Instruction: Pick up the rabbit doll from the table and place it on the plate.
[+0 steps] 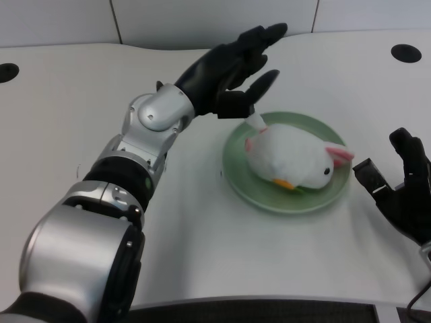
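White rabbit doll [291,160] lies on its side on green plate [269,197], right of table [81,94] centre — task looks done. Left hand [232,70] above plate's far-left rim, fingers spread, holding nothing.
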Motion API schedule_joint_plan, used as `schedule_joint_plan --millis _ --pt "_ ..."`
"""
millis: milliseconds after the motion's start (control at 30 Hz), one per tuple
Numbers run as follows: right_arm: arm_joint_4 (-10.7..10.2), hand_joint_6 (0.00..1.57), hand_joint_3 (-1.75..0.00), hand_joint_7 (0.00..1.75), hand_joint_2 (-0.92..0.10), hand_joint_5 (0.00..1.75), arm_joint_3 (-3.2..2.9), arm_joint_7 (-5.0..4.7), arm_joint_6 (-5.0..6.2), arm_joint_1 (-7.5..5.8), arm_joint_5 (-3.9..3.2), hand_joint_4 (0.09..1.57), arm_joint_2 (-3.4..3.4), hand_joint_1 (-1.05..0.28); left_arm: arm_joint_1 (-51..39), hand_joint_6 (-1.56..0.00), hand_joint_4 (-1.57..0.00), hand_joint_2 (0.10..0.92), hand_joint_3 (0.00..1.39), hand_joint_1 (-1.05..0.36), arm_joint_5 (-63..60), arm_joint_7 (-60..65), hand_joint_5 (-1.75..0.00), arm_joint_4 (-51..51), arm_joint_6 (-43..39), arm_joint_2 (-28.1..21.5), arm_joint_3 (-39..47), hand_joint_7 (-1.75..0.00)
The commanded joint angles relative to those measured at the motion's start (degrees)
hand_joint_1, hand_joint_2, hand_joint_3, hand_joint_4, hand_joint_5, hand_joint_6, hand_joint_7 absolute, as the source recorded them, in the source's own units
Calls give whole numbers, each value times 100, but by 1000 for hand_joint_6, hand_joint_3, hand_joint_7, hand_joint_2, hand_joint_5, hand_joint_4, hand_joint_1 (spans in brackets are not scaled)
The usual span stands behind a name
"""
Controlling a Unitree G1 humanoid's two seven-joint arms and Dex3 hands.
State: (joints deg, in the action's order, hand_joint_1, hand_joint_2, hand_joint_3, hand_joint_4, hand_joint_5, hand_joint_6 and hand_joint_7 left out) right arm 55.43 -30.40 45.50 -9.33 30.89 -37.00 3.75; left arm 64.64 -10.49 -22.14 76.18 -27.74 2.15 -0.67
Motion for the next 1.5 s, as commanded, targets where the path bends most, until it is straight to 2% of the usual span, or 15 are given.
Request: schedule_joint_plan --millis 33,67,100,167,233,433,533,600,733,967,1167,1333,1367,1467,1500 --pt "-68 585 -336 1746 -908 1746 -24 -59 -21 -61 -38 781 32 -518 -150 -128 -188 921 800 -1011 458 -675 -104 -167 -236 -341 347 -64" --pt "-44 587 -334 1746 -914 1746 -26 -75 -19 -44 -28 784 59 -518 -340 -394 -420 921 680 -932 799 -1153 -303 -280 -344 -591 613 -157" --pt "-26 588 -333 1746 -917 1746 -23 -85 -13 -34 -13 786 82 -517 -525 -548 -504 921 618 -895 1074 -1533 -478 -369 -409 -809 829 -178" --pt "-23 589 -327 1746 -919 1746 -11 -104 -6 -38 9 785 105 -517 -811 -656 -528 921 566 -894 1410 -1949 -656 -452 -391 -1071 1091 -157" --pt "-31 590 -324 1746 -920 1746 -2 -116 -3 -48 17 781 113 -518 -948 -662 -502 921 558 -924 1584 -2139 -692 -489 -332 -1171 1202 -139" --pt "2 580 -341 1746 -921 1746 -14 -206 -88 -27 -9 770 131 -516 -1841 -500 -387 921 698 -920 3011 -3029 -537 -575 1351 -1455 2300 -21" --pt "59 582 -356 1746 -921 1746 -5 -98 -94 2 -8 770 155 -512 -2351 -447 -365 921 766 -905 3403 -3162 -470 -781 2015 -1401 2542 -3" --pt "86 586 -359 1746 -921 1746 0 -68 -63 17 6 779 160 -511 -2564 -419 -350 921 793 -901 3507 -3226 -452 -926 2242 -1370 2569 -1" --pt "37 598 -367 1746 -921 1746 -17 -118 -96 1 -22 800 138 -516 -3101 -282 -262 921 861 -911 3680 -3350 -412 -1097 2511 -1263 2653 -1" --pt "-13 591 -378 1746 -921 1746 2 -132 -72 -34 5 800 128 -516 -3354 -211 -189 921 827 -910 3870 -3226 -397 -1352 2829 -1131 2740 0" --pt "142 584 -340 1746 -921 1746 -18 -125 -97 47 5 784 176 -511 -3590 -344 -319 921 790 -877 3757 -2798 -473 -1606 2635 -1014 2625 -56" --pt "165 581 -334 1746 -921 1746 -21 -115 -93 57 4 779 181 -508 -3607 -359 -331 921 783 -875 3774 -2761 -476 -1630 2627 -1009 2593 -53" --pt "145 581 -333 1746 -921 1746 5 -88 -45 39 34 779 179 -508 -3588 -360 -332 921 783 -875 3709 -2831 -475 -1610 2589 -1087 2537 -52" --pt "130 579 -363 1746 -921 1746 37 -31 -1 17 67 775 177 -517 -3540 -535 -477 921 659 -830 3627 -2919 -537 -1554 2563 -1230 2448 -95" --pt "127 578 -365 1746 -921 1746 38 -71 0 23 76 774 174 -518 -3513 -549 -487 921 649 -827 3636 -2916 -541 -1517 2570 -1250 2453 -96"
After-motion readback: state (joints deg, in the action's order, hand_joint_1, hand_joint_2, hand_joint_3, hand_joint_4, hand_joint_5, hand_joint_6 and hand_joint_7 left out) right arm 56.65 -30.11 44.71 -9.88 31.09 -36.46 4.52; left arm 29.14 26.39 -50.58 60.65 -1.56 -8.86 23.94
